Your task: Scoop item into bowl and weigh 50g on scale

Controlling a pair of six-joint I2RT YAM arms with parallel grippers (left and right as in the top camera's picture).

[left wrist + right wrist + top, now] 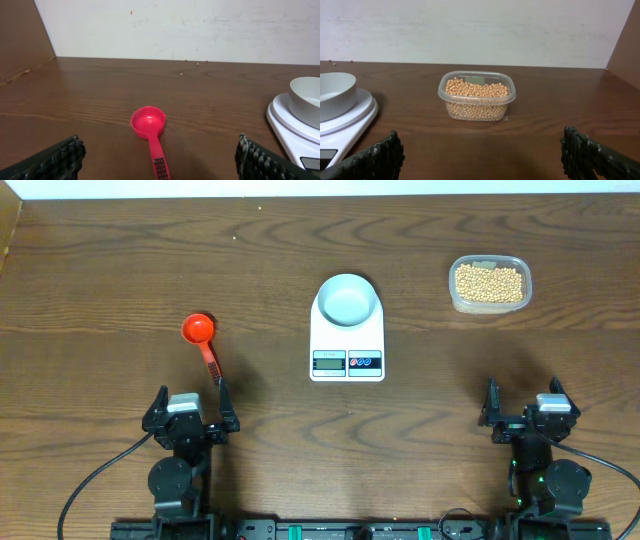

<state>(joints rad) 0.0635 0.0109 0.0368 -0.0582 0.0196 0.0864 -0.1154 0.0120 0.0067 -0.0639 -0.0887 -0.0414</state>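
Finding: the bowl (347, 300) sits empty on the scale (346, 340). The beans (488, 283) lie in a clear tub (490, 307), right of the scale and slightly beyond it. A red scoop (205, 345) lies on the worktop (100, 280) left of the scale. Its cup is farthest from the arms and its handle runs back toward the left end effector (193, 402), nearly along that arm's reach. Left end effector: spread, empty, clearly the nearer. Right end effector (523, 405): spread, empty, across the scale from the scoop. Judgement: the handle grasp falls to the left arm.

left arm (180, 465), right arm (545, 472): black | wrist blocks (183, 404): pale grey | fingers (55, 160): black, ribbed | cables (95, 480): black
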